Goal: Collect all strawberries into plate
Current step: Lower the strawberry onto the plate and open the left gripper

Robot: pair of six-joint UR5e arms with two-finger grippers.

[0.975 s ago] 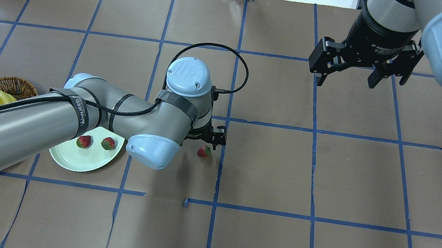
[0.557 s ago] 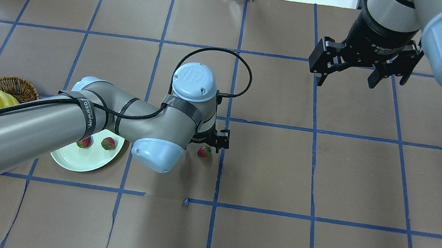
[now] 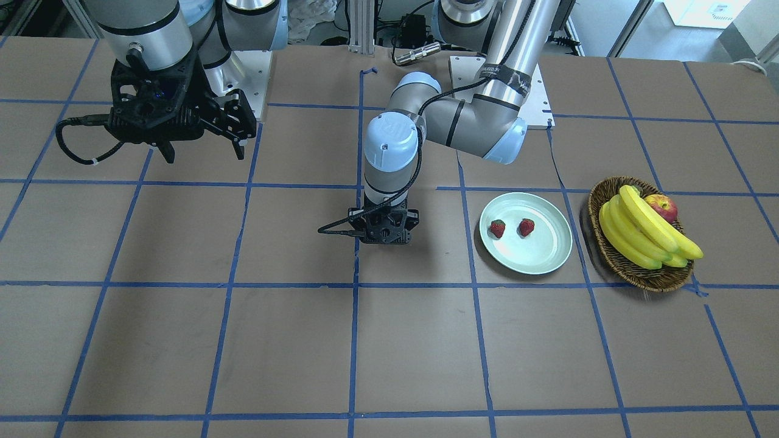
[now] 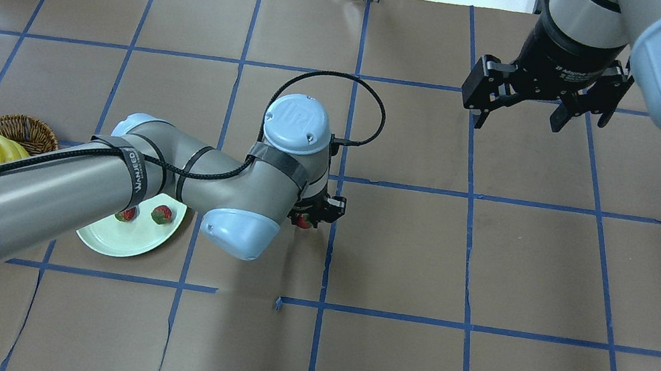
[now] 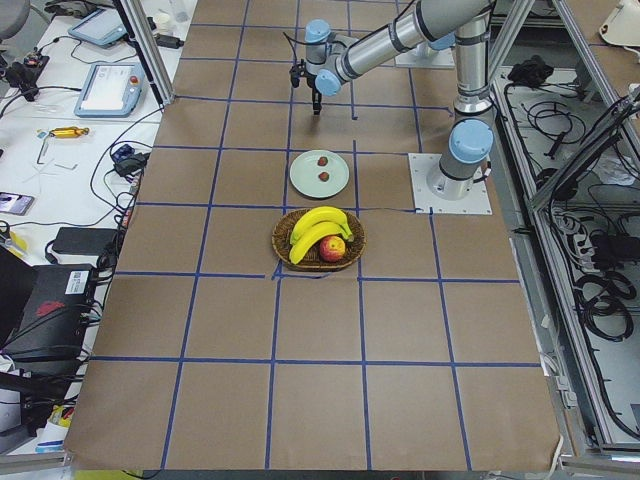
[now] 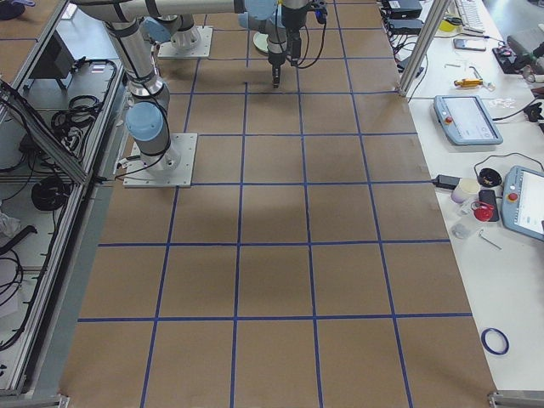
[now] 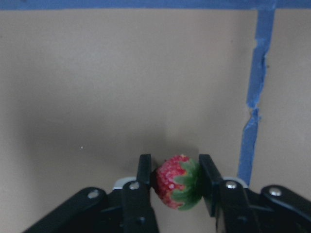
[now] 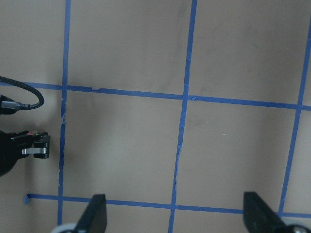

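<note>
The left arm [image 4: 98, 189] reaches out from the robot's edge of the brown-papered desk [image 3: 182, 353], bends at the wrist and points the left gripper [image 3: 384, 236] straight down near the desk's middle. Its two fingers [image 7: 144, 170] press on both sides of a small red strawberry with a green cap [image 7: 177, 182], low on the surface beside a blue tape line [image 7: 252, 121]. The right gripper [image 4: 522, 119] hangs high over the right half, fingers spread wide, holding nothing. The round pale mint-green plate [image 3: 541, 252], with two more strawberries [image 3: 498, 229] inside, lies toward the left end, with bare surface between. A brown wicker basket with bananas [image 3: 636, 275] stands just beyond it.
</note>
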